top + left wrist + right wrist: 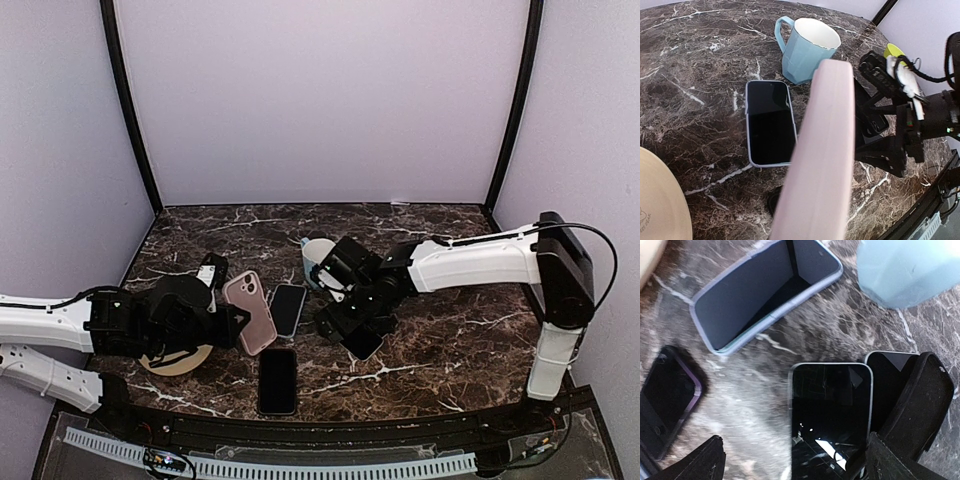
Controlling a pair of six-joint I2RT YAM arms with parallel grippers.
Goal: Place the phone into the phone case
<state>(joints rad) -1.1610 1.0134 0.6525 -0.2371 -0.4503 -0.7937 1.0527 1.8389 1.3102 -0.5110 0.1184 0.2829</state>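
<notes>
The left hand (232, 322) grasps the pink case (248, 310); the right hand (795, 445), released, should squarely straddle the phone (832, 400) at 3 o'clock.

Place: enclosed robot test booth, lab-style
Walls: plain pale panels (320, 100), black corner posts (130, 110)
Surface: dark marble-patterned table (440, 350)
Fixtures: white left arm (40, 325) and right arm (480, 262) at near edge, ribbed strip (300, 468) in front

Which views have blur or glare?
Left wrist: pink case looms soft, too near the lens. Right wrist: glare streaks on the phone, and the mug is blurred. Top: evenly lit, sharp.
</notes>
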